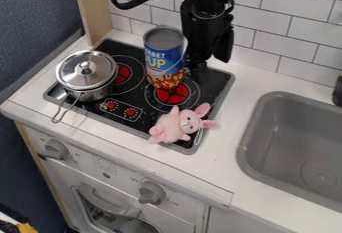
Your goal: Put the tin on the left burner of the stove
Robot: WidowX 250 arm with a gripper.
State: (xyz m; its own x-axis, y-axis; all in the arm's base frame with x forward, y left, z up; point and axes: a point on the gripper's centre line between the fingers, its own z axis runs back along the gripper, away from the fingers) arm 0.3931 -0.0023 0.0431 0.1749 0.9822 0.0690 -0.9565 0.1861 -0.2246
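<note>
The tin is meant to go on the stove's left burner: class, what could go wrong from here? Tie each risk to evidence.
1. The tin might bump the lidded pot, which crowds the left burner and hides part of it.
2. Being tall and narrow, the tin could topple if nudged or set down unevenly.
3. The hand is close beside the tin, so a careless sideways move might knock it.
</note>
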